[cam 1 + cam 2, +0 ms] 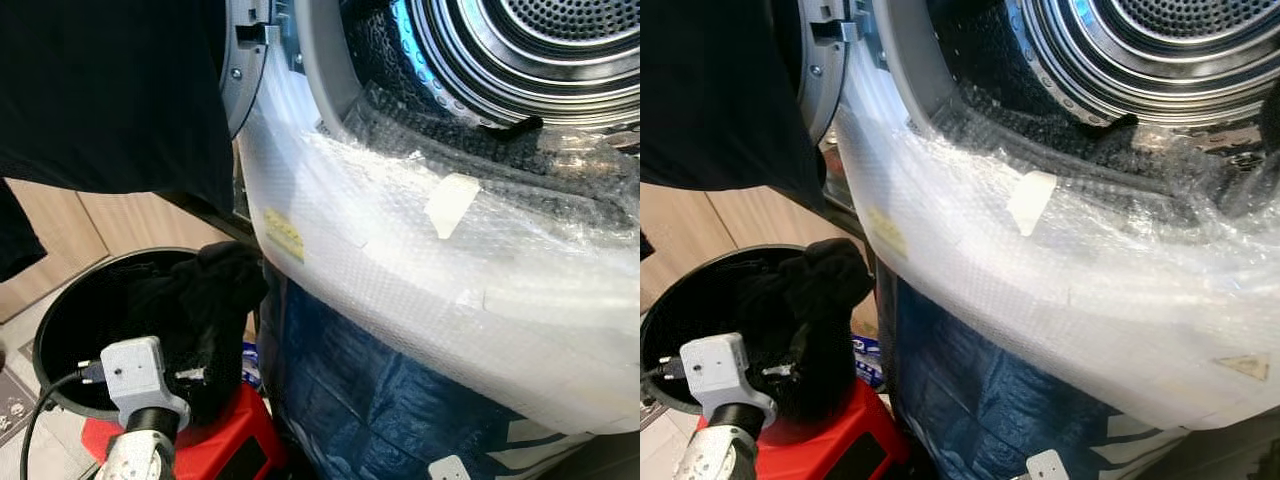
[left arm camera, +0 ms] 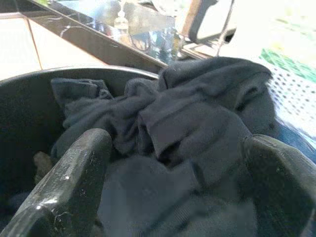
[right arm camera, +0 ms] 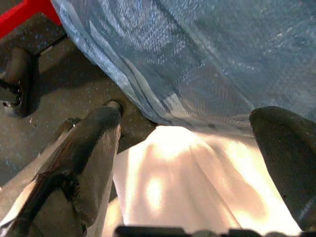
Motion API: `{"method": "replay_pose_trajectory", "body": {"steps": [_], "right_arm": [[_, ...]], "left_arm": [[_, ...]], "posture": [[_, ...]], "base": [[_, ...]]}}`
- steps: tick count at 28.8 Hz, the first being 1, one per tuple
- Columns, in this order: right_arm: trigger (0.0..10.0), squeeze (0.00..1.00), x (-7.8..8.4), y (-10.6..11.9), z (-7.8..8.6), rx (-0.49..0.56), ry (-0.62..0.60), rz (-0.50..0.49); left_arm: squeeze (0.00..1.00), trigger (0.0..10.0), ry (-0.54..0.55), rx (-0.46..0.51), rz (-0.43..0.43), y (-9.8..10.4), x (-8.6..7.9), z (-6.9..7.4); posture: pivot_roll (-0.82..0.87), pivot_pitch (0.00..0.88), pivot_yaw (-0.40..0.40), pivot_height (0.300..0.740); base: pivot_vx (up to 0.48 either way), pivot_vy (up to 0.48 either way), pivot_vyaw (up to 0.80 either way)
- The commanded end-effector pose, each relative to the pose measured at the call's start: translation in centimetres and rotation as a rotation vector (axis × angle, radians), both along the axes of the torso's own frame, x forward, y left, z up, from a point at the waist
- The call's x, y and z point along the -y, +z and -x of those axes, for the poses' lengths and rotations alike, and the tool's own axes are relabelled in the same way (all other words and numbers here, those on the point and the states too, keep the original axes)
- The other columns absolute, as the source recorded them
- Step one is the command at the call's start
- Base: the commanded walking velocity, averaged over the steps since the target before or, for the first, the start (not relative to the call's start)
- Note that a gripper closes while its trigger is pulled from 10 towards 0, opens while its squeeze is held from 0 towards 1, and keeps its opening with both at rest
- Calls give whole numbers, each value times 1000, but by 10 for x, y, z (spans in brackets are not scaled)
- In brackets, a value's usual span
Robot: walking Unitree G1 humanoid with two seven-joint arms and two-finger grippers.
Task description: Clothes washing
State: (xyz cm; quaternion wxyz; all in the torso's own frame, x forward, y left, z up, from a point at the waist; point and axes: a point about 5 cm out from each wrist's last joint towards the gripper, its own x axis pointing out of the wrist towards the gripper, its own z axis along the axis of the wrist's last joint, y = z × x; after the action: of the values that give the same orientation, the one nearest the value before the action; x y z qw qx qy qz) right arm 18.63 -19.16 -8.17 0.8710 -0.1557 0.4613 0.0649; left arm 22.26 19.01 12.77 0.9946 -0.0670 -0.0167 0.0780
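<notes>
Left wrist view — left gripper (image 2: 173, 163) spread wide over dark clothes (image 2: 197, 123) in the black bucket (image 1: 60, 320), at seven o'clock from the washer drum (image 1: 540, 50); right gripper (image 3: 192, 148) wide too.

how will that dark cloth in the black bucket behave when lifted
Likely floppy: the dark cloth lies crumpled in soft folds. Probably light, and may drape or snag over the bucket rim. The open left pincer should bunch it easily.

No words or numbers legible anywhere, yellow sticker (image 1: 283, 233) under the bubble wrap (image 1: 480, 300) left of centre in the frame, print too blurred to read, pale tape patch (image 1: 450, 203) near centre, blank
</notes>
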Motion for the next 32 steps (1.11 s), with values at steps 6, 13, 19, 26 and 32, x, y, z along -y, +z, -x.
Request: {"method": "replay_pose_trajectory", "body": {"steps": [6,13,19,26,32], "right_arm": [[10000,0,1,-1,2,-7,-15,-6],[10000,0,-2,0,-1,1,10,1],[10000,0,-5,-1,2,-5,32,0],[10000,0,-6,-3,5,-13,33,-4],[10000,0,-8,-2,3,0,21,-29]], "left_arm": [[1000,10000,-44,-40,80,-6,6,-1],[1000,10000,-155,-49,146,-7,11,-10],[1000,10000,-179,-96,185,-13,13,-10],[1000,10000,-166,-128,231,-19,11,-8],[1000,10000,-55,-207,289,-32,0,-10]], "posture": [[146,101,-57,740],[138,78,-50,740],[138,72,-47,740],[139,62,-47,740],[136,59,-47,740]], "base": [[0,0,0],[0,0,0],[0,0,0],[0,0,0],[0,0,0]]}}
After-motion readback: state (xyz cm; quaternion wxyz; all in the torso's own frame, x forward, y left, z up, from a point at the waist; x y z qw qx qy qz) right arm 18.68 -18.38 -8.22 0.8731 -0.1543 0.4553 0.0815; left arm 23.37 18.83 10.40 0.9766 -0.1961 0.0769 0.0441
